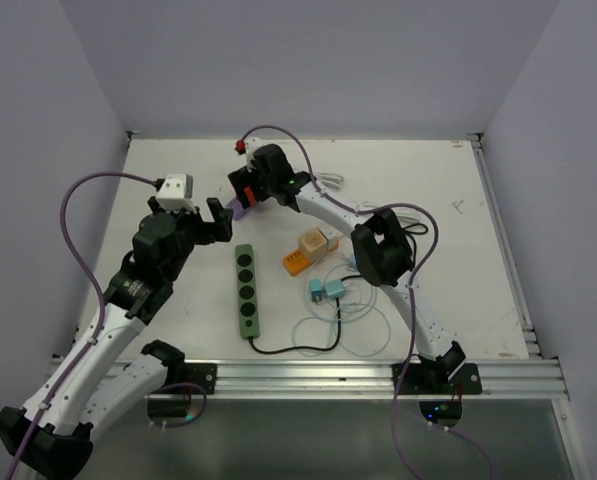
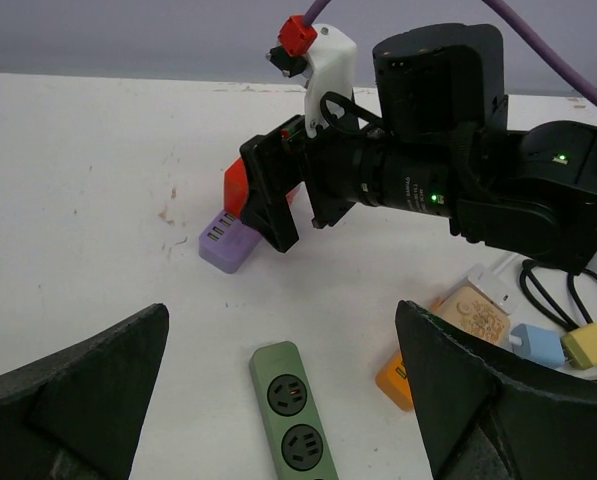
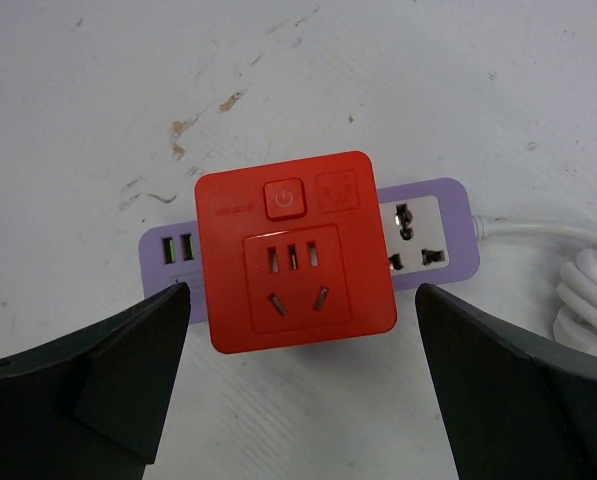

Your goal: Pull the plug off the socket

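Flanking the red plug (image 3: 296,250) at frame centre, the right pincer (image 3: 303,300) stands spread; the plug sits on the purple socket (image 3: 428,235). Left pincer (image 2: 280,315) likewise spread.

The top view looks down from high behind the near edge, over the whole table (image 1: 178,180). The left wrist view looks low across it, near the right claw (image 2: 268,195). The right wrist view looks straight down, close on the red plug (image 3: 293,250) and purple strip (image 3: 433,235), which all three views share.
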Available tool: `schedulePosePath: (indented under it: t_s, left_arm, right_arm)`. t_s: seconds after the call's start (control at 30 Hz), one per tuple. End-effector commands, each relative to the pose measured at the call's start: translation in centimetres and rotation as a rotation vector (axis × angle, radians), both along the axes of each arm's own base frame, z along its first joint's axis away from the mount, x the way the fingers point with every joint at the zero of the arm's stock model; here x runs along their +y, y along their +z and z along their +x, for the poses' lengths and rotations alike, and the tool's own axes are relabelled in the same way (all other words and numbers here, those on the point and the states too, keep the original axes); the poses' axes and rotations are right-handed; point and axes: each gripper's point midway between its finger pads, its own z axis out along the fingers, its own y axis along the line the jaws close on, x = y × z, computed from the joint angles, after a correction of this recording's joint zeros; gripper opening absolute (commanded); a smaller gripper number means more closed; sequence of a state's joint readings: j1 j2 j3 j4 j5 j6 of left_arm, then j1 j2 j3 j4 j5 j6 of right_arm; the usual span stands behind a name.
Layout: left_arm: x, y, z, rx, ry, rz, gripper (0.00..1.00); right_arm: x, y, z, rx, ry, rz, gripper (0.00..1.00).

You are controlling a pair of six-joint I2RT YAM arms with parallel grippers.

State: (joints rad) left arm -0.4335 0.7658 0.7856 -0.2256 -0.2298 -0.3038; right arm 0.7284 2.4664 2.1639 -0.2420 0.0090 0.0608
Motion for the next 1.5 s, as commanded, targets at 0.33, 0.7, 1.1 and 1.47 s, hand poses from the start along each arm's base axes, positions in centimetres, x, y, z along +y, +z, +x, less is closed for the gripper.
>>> schedulePosePath:
  t_s: [0.33,0.7,1.1,1.47]
  left_arm:
    - [-0.6,0.0,0.2,0.004,-0.023,0.005,1.0]
    - [-0.3,-0.2,0.4,0.009,-0.007,0.014,0.99]
    - [0.2,-0.3,0.5,-0.006,0.018,0.024,1.0]
    - [-2.5,-1.7,1.9,0.063,-0.085,-0.041,1.0]
  right_arm:
    - [2.3,1.1,2.4,-0.106,0.02,0.067,0.99]
    - [2.2,0.9,1.8,-0.092,0.043,0.063,0.66]
    - [0.1,4.4,1.1,-0.112,0.005,0.022,0.0]
    - [-3.3,12.5,-0.7,-0.078,-0.015,0.261,0.0]
